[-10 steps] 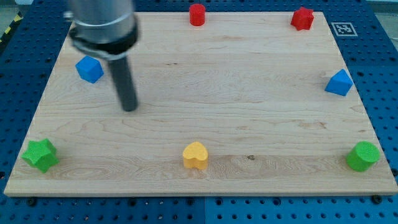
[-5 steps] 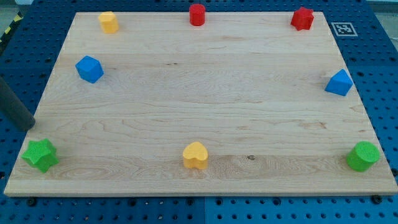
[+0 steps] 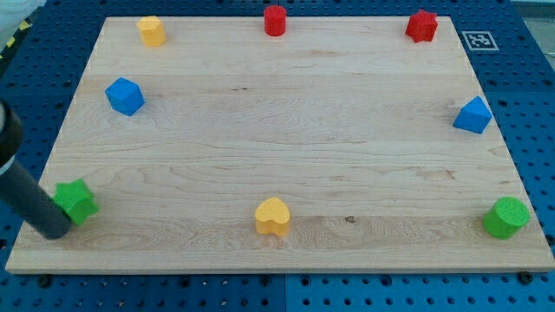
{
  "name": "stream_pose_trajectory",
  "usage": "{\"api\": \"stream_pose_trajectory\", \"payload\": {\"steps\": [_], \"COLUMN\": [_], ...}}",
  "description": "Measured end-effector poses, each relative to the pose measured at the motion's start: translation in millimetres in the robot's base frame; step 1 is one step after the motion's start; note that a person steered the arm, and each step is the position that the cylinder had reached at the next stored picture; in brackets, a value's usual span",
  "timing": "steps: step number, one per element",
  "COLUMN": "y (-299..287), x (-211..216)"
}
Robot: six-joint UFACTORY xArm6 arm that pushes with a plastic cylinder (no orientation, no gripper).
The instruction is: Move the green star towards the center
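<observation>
my tip [image 3: 52, 230] sat at the board's [image 3: 303, 130] lower left, touching the view's left side of the green star [image 3: 75, 201]. we saw no claw, just a rod. star was well apart from the yellow heart [image 3: 272, 217] and blue cube [image 3: 125, 95].

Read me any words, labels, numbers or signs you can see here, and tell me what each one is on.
No readable words or numbers anywhere.
A black-and-white square marker lies on the blue perforated table at the view's top right: a pattern, not text.
The wooden board and the blocks carry no writing.
</observation>
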State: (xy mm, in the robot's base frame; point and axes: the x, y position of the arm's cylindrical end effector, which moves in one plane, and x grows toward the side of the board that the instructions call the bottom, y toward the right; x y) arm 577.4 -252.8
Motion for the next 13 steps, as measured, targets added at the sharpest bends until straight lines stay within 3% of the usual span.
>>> {"api": "stream_pose_trajectory", "payload": {"steps": [4,7,8,10,12,13], "y": [34.8,10.3,-5.3,18.3,30.9,56.5], "x": [-85.5,-97.6,-122.8,-104.6,-132.0,-126.1]}}
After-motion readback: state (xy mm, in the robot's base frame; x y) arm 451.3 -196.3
